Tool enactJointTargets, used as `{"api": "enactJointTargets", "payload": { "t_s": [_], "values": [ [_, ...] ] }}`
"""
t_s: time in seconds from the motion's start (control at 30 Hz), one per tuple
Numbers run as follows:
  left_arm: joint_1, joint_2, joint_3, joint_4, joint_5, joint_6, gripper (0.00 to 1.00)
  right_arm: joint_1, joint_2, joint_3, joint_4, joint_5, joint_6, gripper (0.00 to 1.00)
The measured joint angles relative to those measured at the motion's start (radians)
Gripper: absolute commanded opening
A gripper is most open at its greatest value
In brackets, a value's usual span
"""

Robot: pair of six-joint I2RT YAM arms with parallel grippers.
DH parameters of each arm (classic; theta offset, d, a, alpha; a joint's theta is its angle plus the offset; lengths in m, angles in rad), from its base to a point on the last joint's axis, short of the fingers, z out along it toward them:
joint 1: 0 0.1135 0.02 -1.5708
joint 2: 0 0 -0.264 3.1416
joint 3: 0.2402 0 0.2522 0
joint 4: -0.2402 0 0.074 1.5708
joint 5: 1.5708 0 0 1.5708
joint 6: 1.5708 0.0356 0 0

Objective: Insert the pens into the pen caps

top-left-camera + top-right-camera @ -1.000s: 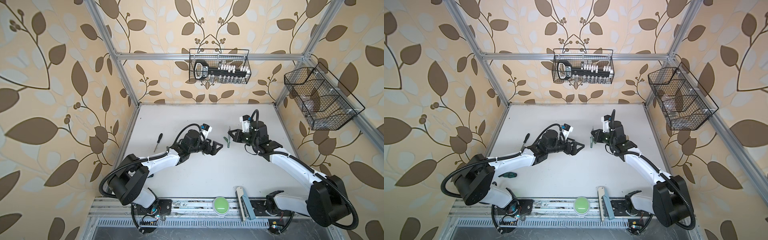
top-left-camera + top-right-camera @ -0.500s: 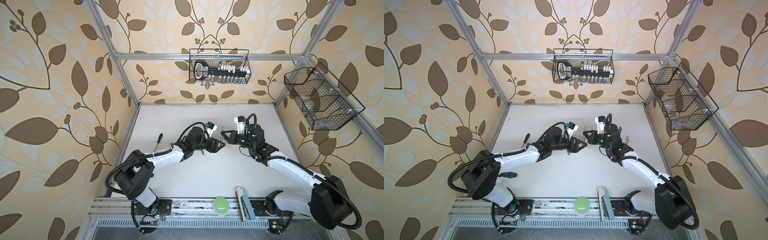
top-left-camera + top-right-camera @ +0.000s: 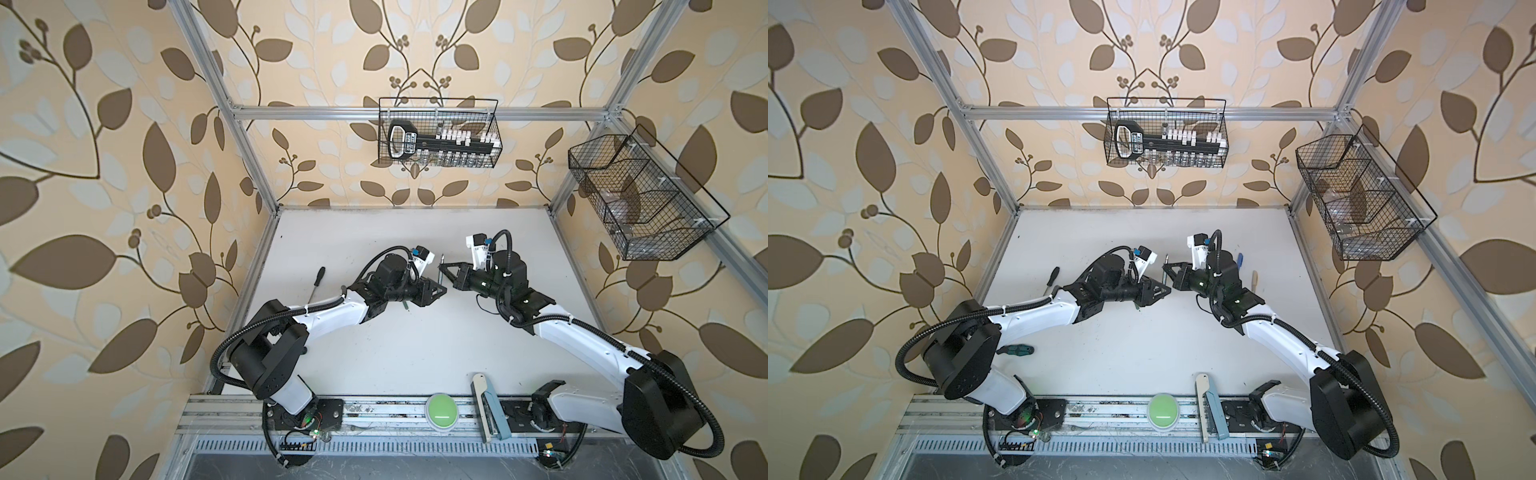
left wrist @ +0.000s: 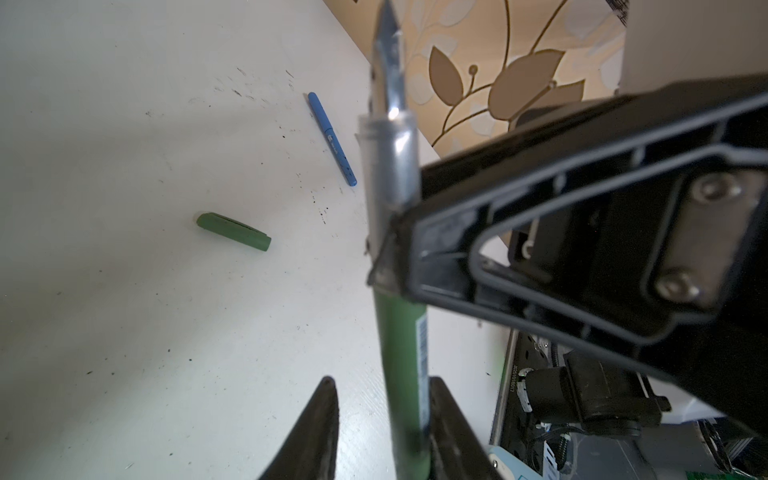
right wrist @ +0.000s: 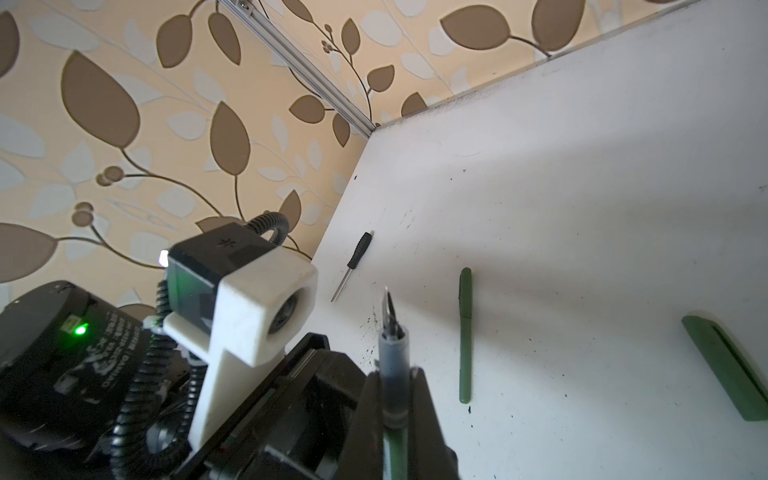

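Item: green pen (image 4: 401, 332), nib up, held off the worktop (image 4: 124, 311) between your two arms. Your right gripper (image 5: 395, 372) is clamped on its grey grip section. Your left gripper (image 4: 380, 382) stands parted astride the green barrel, with a gap on one side. Lying loose on the worktop: green cap (image 4: 233, 232); blue pen (image 4: 331, 138), possibly capped; second green pen (image 5: 465, 332); screwdriver (image 5: 353, 262) near the wall

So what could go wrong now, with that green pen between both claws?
The right gripper pinches the green pen near its bare nib while the left gripper straddles the barrel, not yet tight; an uneven squeeze could twist or drop it. The nib might smear ink on the table.
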Motion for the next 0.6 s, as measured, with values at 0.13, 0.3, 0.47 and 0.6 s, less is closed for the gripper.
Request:
{"api": "enactJointTargets", "payload": {
  "t_s": [0.13,0.3,0.47,0.6],
  "values": [
    [0.000,0.000,0.013,-0.005,0.002,-0.002,0.34,0.005,0.000,-0.011,0.005,0.003,0.003,0.04],
    [0.000,0.000,0.018,-0.005,0.017,-0.006,0.26,0.013,0.000,-0.013,0.018,0.008,0.003,0.03],
    [0.000,0.000,0.021,-0.011,0.022,-0.008,0.14,0.018,0.000,-0.029,0.043,0.011,0.008,0.04],
    [0.005,0.000,0.023,-0.016,0.019,-0.019,0.06,0.019,0.001,-0.029,0.055,0.017,0.005,0.11]
  ]
}}
